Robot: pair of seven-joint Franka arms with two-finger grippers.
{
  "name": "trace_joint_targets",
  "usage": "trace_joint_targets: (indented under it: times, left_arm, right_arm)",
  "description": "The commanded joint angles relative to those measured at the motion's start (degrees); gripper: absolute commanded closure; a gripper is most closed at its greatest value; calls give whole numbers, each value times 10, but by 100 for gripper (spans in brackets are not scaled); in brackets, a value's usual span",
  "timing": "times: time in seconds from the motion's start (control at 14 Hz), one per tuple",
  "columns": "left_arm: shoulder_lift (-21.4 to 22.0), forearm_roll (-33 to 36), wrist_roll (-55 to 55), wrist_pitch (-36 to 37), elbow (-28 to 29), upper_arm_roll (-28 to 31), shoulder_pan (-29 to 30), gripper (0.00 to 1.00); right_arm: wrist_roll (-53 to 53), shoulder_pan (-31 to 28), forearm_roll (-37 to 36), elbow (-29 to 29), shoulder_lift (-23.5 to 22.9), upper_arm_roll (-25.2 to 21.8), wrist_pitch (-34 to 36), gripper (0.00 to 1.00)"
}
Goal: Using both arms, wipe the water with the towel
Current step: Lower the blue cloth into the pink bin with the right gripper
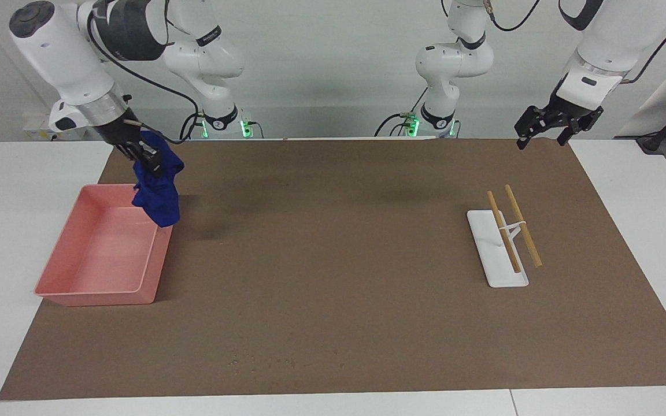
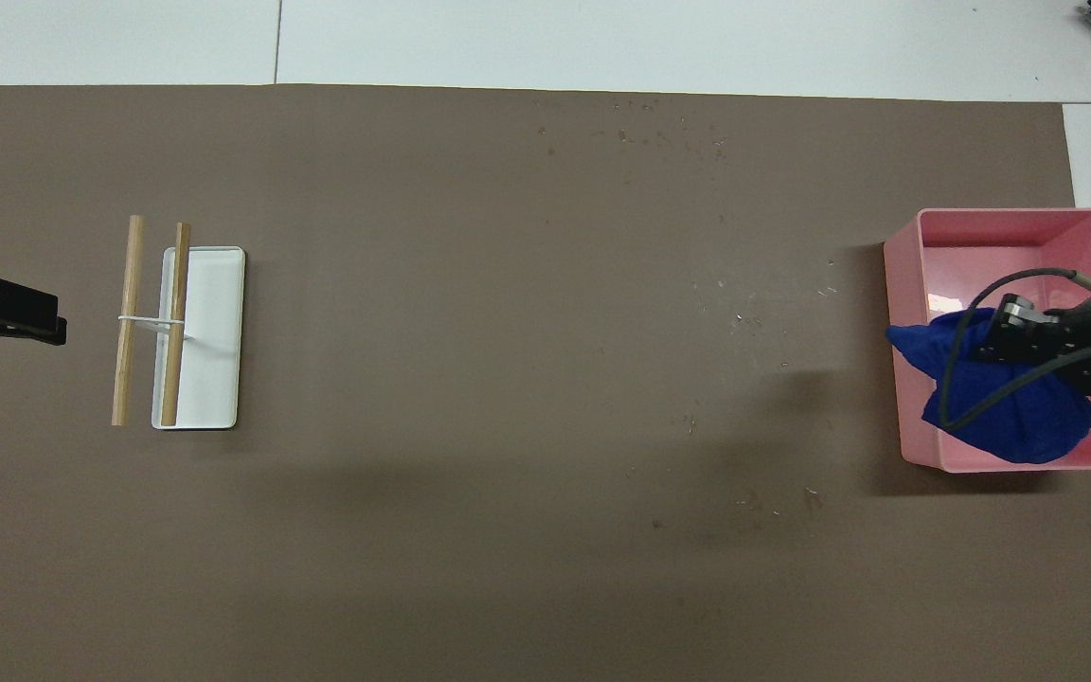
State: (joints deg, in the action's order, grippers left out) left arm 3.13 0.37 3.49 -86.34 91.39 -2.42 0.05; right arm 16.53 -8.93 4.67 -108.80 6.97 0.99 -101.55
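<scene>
The blue towel [image 1: 156, 193] hangs bunched from the right hand [image 1: 147, 159], clamped tight on it, over the pink bin's [image 1: 73, 289] edge at nine o'clock in the facing view. Faint water droplets [image 1: 263, 362] speckle the brown surface [image 1: 339, 260] near six o'clock. The left hand [image 1: 547, 128] waits with fingers spread at two o'clock.

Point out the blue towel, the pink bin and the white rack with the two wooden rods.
blue towel [image 1: 158, 196]: facing view, on the hanging cloth's lower fold.
pink bin [image 1: 102, 296]: facing view, on the wall farthest from the robots.
white rack [image 2: 214, 369]: overhead view, on the bare base plate.
</scene>
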Motion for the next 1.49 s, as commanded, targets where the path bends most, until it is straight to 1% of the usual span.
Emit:
trace_joint_targets:
  times: [0.0, 0.07, 0.21, 0.28, 0.5, 0.64, 0.78, 0.85, 0.93, 1.0, 1.07, 1.14, 1.28, 1.42]
  left_arm:
    - [19, -5, -6, -22, 27, 7, -8, 0]
    - [20, -5, -6, -22, 27, 7, -8, 0]
    - [21, -5, -4, -22, 33, 7, -9, 0]
    - [21, -5, -5, -23, 33, 7, -8, 0]
    - [21, -5, -5, -23, 33, 7, -8, 0]
    - [21, -5, -5, -21, 33, 7, -8, 0]
    - [21, -5, -4, -19, 33, 7, -9, 0]
    - [21, -5, -2, -21, 33, 6, -9, 0]
    - [21, -5, -2, -20, 32, 6, -10, 0]
    - [21, -5, -2, -21, 33, 6, -10, 0]
    - [21, -5, -2, -22, 33, 6, -10, 0]
    - [21, -5, -2, -20, 31, 5, -10, 0]
    - [21, -5, -4, -20, 30, 5, -10, 0]
    - [19, -5, -5, -19, 27, 5, -8, 0]
  right_arm:
    - [-93, -36, -58, 3, -20, 7, -18, 100]
    - [-130, -53, -66, -5, -22, 7, -21, 100]
    - [-193, -84, -80, -62, -19, 7, -78, 100]
    - [-198, -86, -92, -76, -25, 7, -92, 100]
    - [-196, -107, -93, -78, -84, 7, -120, 100]
    - [-187, -111, -93, -85, -108, 7, -142, 100]
    - [-172, -110, -93, -113, -112, 8, -179, 100]
    - [-160, -105, -93, -121, -111, 8, -185, 92]
    - [-153, -104, -93, -122, -110, 8, -181, 65]
    - [-154, -104, -93, -121, -110, 8, -179, 34]
    - [-154, -105, -92, -117, -111, 8, -177, 15]
    - [-153, -104, -89, -113, -110, 9, -174, 11]
    - [-150, -101, -85, -97, -101, 13, -147, 6]
    - [-129, -87, -84, -51, -82, 26, -77, 4]
